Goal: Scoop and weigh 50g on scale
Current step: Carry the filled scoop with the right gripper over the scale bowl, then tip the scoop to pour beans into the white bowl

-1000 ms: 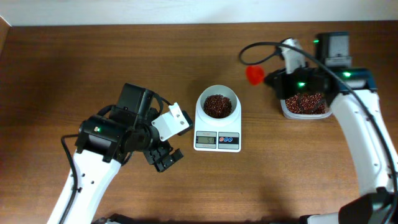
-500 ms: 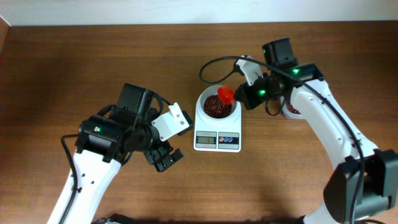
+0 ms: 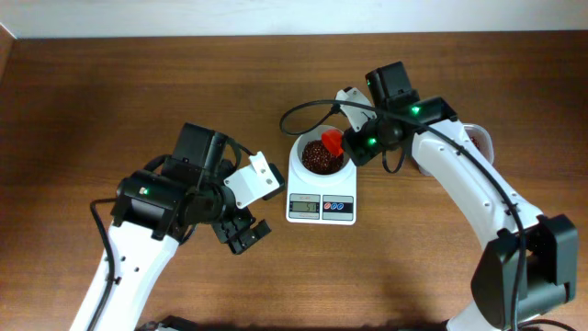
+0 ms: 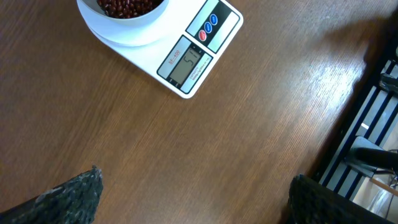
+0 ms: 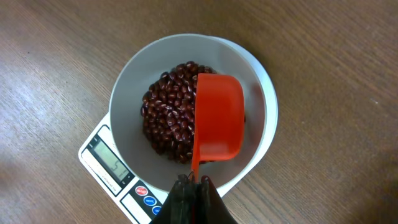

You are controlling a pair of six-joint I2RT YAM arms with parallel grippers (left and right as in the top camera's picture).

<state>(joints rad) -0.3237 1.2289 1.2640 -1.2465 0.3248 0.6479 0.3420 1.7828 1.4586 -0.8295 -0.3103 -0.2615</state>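
The white scale (image 3: 322, 208) stands mid-table with a round white bowl (image 3: 303, 167) of dark red beans (image 3: 319, 158) on top. My right gripper (image 3: 355, 147) is shut on the thin handle of a red scoop (image 3: 333, 141). In the right wrist view the scoop (image 5: 217, 118) hangs over the beans (image 5: 168, 115) inside the bowl (image 5: 127, 81), rolled onto its side, with no beans showing in it; the gripper (image 5: 194, 181) is at the bowl's near rim. My left gripper (image 3: 243, 233) rests left of the scale, open with bare wood between its fingers (image 4: 74, 193).
A clear tub (image 3: 480, 138) of beans sits at the right, mostly hidden behind my right arm. The scale's display (image 4: 186, 63) and its red and blue buttons (image 4: 208, 23) face the left wrist camera. A table edge and dark frame (image 4: 373, 124) lie on that view's right.
My right arm swung left from the tub to the bowl, carrying the red scoop over the beans. The left arm has not moved.
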